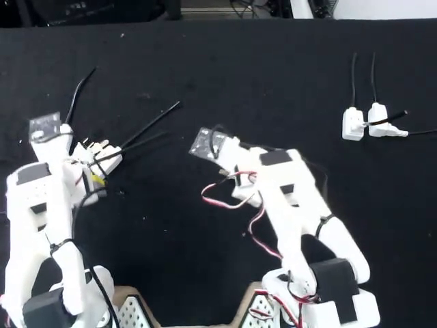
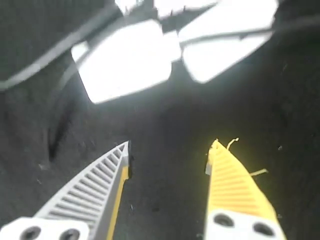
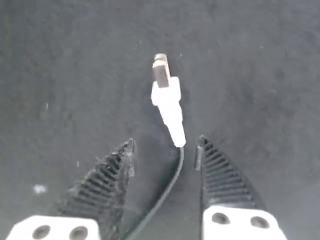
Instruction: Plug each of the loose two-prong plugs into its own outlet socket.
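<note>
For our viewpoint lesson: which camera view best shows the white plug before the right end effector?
The right wrist view: the plug, prongs and cord lie plainly before the open right end effector. In the high view that arm's wrist covers it; the left wrist view faces other white pieces.

A black-covered table (image 1: pixel 273 68), dim clutter (image 1: pixel 102 8) beyond its far edge.

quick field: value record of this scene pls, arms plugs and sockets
table: black cloth cover
left gripper: jaws open, just short of two white blocks with black cords
right gripper: jaws open, either side of the cord behind a white two-prong plug
plug state: lying loose on the cloth, not gripped
far side: two white pieces side by side, cords attached, apart from both arms
</note>
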Robot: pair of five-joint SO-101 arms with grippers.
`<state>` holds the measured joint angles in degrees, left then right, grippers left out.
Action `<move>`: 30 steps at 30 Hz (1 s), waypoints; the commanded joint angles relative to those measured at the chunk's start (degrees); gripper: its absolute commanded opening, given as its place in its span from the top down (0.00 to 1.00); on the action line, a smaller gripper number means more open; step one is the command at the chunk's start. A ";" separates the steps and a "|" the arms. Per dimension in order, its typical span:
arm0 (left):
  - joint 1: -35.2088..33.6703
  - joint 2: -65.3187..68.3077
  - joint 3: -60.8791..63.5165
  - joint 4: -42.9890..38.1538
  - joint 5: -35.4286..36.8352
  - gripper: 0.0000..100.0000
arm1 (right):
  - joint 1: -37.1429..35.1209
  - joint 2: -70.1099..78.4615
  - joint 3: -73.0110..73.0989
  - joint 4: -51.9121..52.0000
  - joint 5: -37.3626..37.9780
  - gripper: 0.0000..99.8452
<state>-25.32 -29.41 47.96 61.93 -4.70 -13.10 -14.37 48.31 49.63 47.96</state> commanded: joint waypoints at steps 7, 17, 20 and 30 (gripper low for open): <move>5.49 7.74 -15.34 -0.18 -14.07 0.75 | 0.00 -3.47 3.30 -10.11 -23.82 0.82; 1.10 29.45 -33.63 -1.67 -21.54 0.75 | 0.09 -3.56 9.19 -21.10 -29.54 0.82; -5.32 35.96 -38.37 -6.68 -22.42 0.75 | 0.09 -3.56 9.27 -21.10 -29.54 0.82; -16.40 42.81 -54.55 -3.96 -21.89 0.75 | 0.00 -3.56 9.27 -21.10 -29.54 0.82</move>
<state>-38.59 14.20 1.98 55.87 -26.68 -13.54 -14.99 57.71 29.85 18.86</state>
